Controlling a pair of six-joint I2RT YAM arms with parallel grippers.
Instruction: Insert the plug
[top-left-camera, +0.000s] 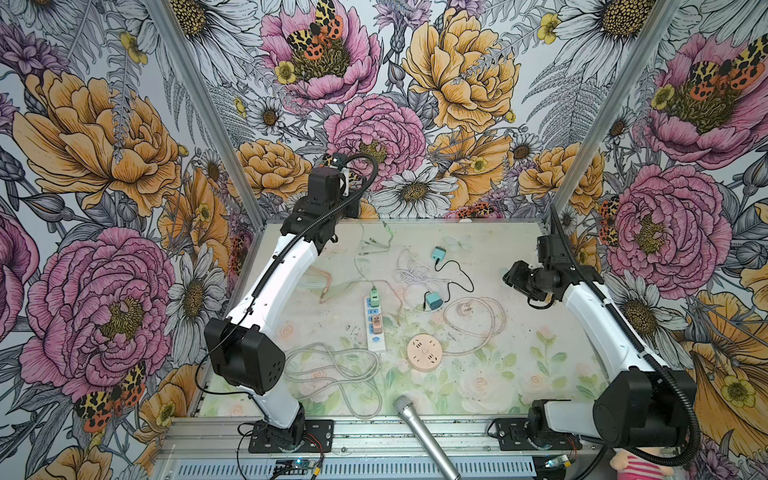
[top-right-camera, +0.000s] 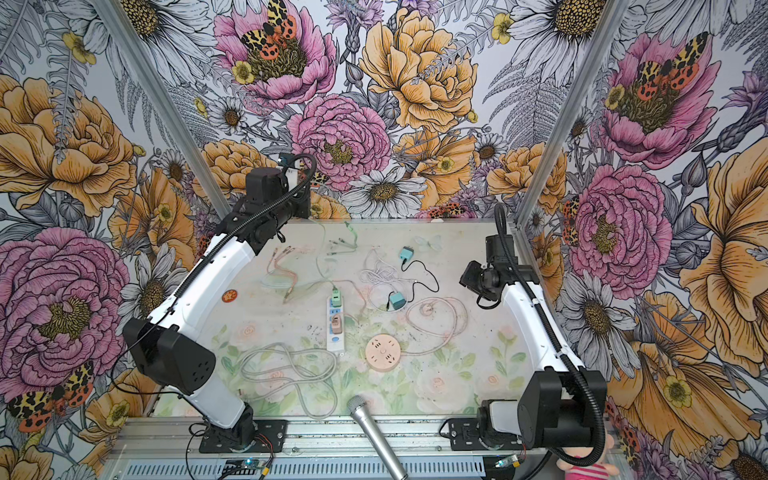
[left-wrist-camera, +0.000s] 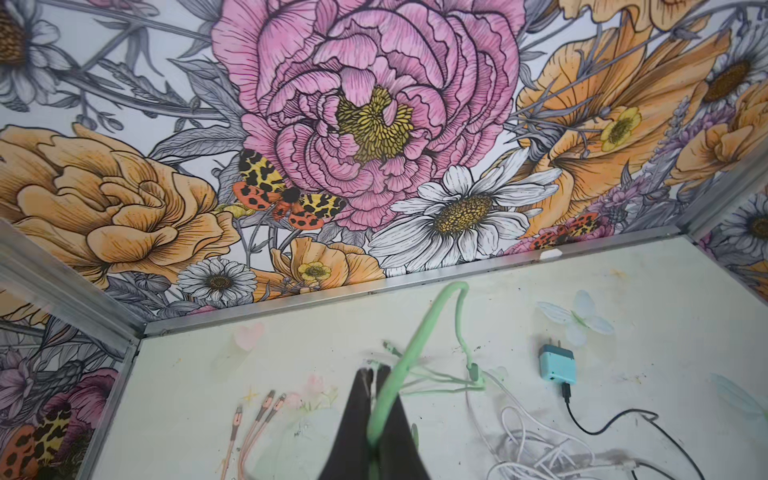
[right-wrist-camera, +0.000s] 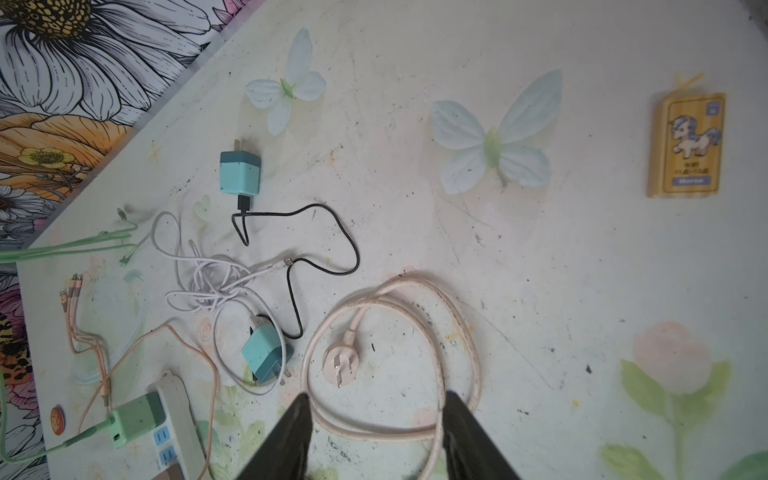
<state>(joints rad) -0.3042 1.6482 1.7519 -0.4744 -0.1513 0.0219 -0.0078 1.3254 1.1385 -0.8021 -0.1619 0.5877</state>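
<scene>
A white power strip (top-left-camera: 375, 332) lies mid-table with a green charger (top-left-camera: 374, 296) and a pink charger (top-left-camera: 377, 324) plugged into it. My left gripper (left-wrist-camera: 373, 369) is raised near the back wall, shut on the green cable (left-wrist-camera: 415, 345) that runs from the green charger (right-wrist-camera: 137, 417). A pink three-pin plug (right-wrist-camera: 338, 363) lies pins up inside its coiled cord (top-left-camera: 478, 328), which leads to a round pink socket (top-left-camera: 424, 352). My right gripper (right-wrist-camera: 378, 399) hovers open above that coil, holding nothing. Two teal chargers (right-wrist-camera: 240, 172) (right-wrist-camera: 264, 353) lie loose nearby.
A tangle of white cable (top-left-camera: 411, 274) and a black cable (top-left-camera: 457, 274) lie by the teal chargers. The strip's grey cord (top-left-camera: 332, 365) loops at the front left. A microphone (top-left-camera: 419, 428) pokes in at the front edge. A wooden unicorn card (right-wrist-camera: 685, 145) lies beside the right arm.
</scene>
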